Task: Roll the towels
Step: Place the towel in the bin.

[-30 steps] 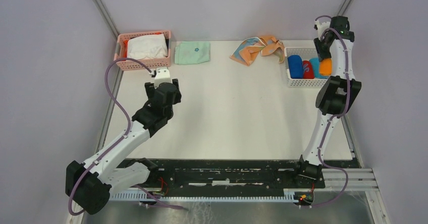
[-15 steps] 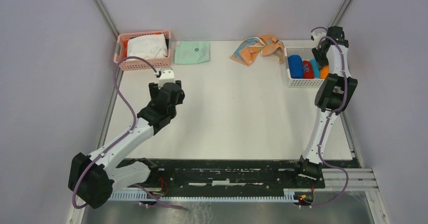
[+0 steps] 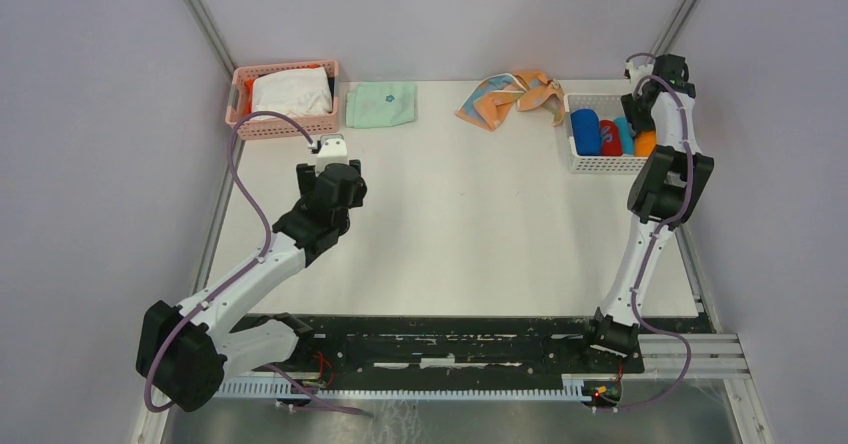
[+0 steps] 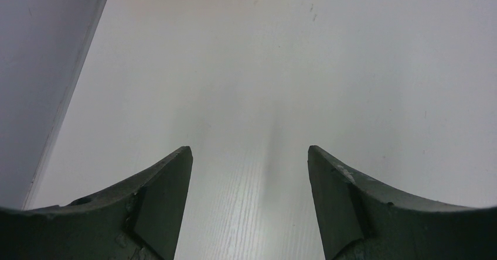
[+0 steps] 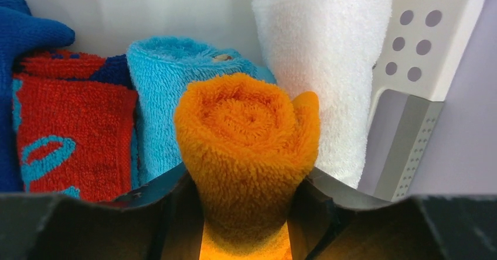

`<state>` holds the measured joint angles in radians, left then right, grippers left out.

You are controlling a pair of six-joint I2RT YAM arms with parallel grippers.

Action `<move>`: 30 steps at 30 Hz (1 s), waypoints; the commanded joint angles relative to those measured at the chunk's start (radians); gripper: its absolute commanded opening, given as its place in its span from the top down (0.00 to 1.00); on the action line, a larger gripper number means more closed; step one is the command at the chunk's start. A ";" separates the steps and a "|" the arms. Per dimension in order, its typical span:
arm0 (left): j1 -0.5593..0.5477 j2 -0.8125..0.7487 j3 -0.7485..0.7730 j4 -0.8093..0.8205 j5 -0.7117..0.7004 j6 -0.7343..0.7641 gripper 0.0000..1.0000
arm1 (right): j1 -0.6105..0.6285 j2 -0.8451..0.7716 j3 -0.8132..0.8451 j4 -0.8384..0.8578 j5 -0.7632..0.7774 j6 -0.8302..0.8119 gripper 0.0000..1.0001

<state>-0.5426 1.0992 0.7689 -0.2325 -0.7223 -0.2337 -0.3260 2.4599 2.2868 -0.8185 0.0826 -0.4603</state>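
Right arm reaches to the far right corner, over the white basket (image 3: 600, 163). Right fingers (image 5: 155, 219) clamp the orange towel (image 5: 246, 131), one on each side. It is rolled tight, spiral end up, inside the basket.

Around it in the basket: turquoise roll (image 5: 161, 78) touching its left, white roll (image 5: 328, 49) to its right, red patterned roll (image 5: 64, 137) further left. Blue towel (image 3: 585, 131) is rolled, at the basket's left end.

Peach towel (image 3: 510, 97) lies unrolled and crumpled on the tabletop (image 3: 460, 224), just beside the basket's left wall.

Left fingers (image 4: 158, 201) are spread wide above bare tabletop, nothing between them.

Far left: pink basket (image 3: 285, 126) holding a white cloth (image 3: 290, 92), probably with something orange under it. A folded mint cloth (image 3: 381, 104) lies flat just beside the pink basket.
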 commanded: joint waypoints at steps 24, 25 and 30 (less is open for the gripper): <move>0.005 -0.050 0.030 0.034 0.057 0.045 0.17 | 0.021 -0.418 -0.252 0.177 -0.379 0.267 0.00; 0.006 -0.054 0.029 0.034 0.057 0.045 0.17 | 0.044 -0.435 -0.273 0.204 -0.403 0.283 0.00; 0.006 -0.074 0.029 0.035 0.054 0.045 0.17 | 0.241 -0.434 -0.396 0.390 -0.325 0.317 0.02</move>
<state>-0.5426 1.0615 0.7692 -0.2329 -0.6701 -0.2333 -0.2508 2.0487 1.9606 -0.6201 -0.2276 -0.1978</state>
